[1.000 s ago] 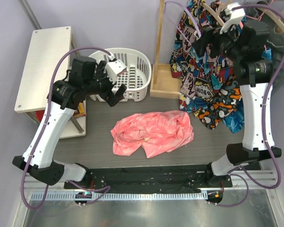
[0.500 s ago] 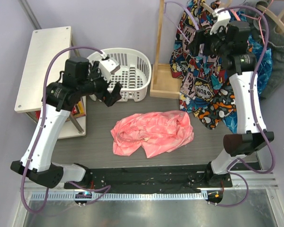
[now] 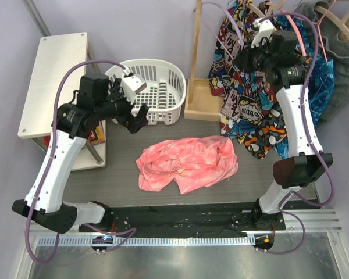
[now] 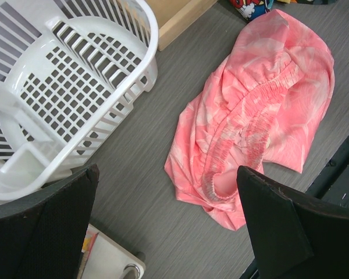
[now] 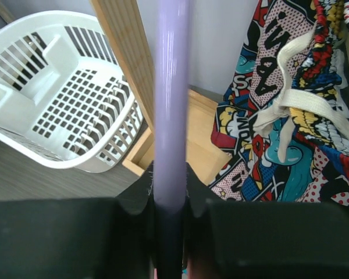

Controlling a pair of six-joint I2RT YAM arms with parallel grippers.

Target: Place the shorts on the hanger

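Note:
The coral-pink shorts lie crumpled on the grey table between the arms, and the left wrist view shows their gathered waistband. My left gripper hangs open above the table beside the shorts' left end, with nothing between its fingers. The pale lavender hanger hangs at the back by the wooden rack. My right gripper is raised to it and shut on its thin lavender bar, which runs straight up between the black fingers.
A white laundry basket stands at the back left, close to my left gripper. The wooden rack base and comic-print garments hang at the back right. A white shelf borders the table's left side.
My right gripper has moved left and down to the lavender hanger and closed on its bar. My left arm has shifted slightly and stayed open. The shorts have not moved.

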